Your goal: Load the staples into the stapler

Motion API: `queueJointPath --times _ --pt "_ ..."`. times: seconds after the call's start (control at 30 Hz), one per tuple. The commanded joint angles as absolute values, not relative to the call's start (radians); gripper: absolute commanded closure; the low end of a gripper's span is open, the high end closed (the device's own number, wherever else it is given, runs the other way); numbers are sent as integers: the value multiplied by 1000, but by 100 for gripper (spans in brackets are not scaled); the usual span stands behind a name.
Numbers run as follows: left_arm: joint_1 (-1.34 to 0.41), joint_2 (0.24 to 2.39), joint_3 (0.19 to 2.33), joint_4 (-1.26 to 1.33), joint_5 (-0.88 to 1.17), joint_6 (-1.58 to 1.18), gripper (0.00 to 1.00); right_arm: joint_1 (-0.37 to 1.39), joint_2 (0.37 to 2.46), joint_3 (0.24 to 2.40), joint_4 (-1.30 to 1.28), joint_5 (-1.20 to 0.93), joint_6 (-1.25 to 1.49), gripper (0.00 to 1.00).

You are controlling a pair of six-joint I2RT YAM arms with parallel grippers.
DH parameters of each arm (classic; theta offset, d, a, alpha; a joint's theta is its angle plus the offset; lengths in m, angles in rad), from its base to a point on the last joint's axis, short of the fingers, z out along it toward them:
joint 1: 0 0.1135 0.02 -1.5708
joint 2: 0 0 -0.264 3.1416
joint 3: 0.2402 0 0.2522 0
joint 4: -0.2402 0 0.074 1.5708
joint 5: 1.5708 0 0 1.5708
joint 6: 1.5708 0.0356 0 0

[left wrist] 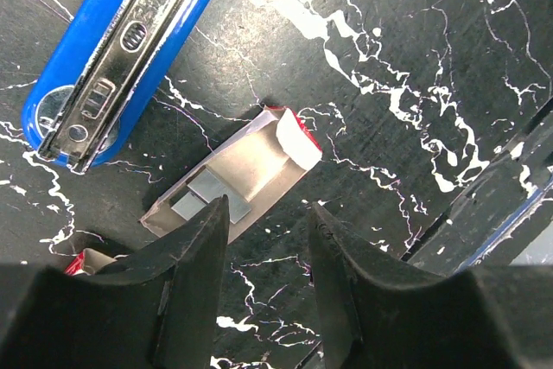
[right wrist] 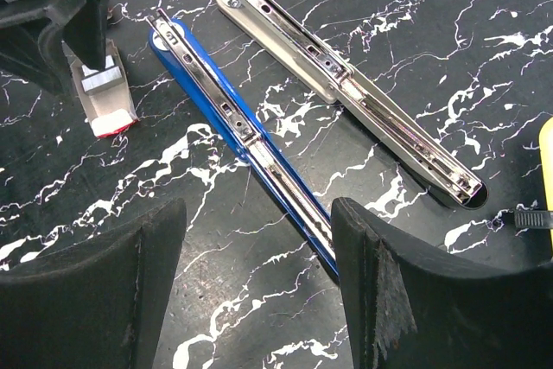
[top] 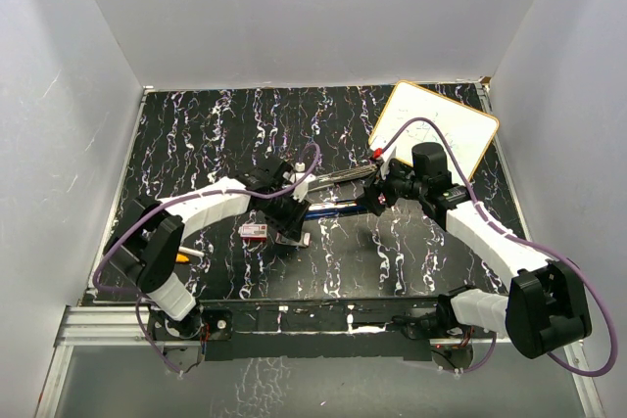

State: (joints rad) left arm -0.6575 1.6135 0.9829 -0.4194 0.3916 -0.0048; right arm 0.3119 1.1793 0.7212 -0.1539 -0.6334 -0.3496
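Left tool (left wrist: 270, 209) above staple tray (left wrist: 246, 166) (open-topped)

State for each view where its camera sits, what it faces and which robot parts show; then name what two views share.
Top external: above and behind the bases, looking down on the table; both arms, left gripper and right gripper show.
Left wrist: on the left arm, facing down at the inner tray; its own fingers show.
Right wrist: on the right arm, facing down at the opened stapler; its own fingers show.
Shared: both wrist views show the inner tray and the stapler.
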Motion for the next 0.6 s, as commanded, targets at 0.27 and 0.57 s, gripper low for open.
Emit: queueJointPath --times 0.27,0.57 --pt "-679 1626 1002 -422 296 -15 59 308 1171 715 -112 -664 -346 30" --pt "-683 1644 1003 -422 302 -6 60 306 1167 712 -111 -669 -345 30"
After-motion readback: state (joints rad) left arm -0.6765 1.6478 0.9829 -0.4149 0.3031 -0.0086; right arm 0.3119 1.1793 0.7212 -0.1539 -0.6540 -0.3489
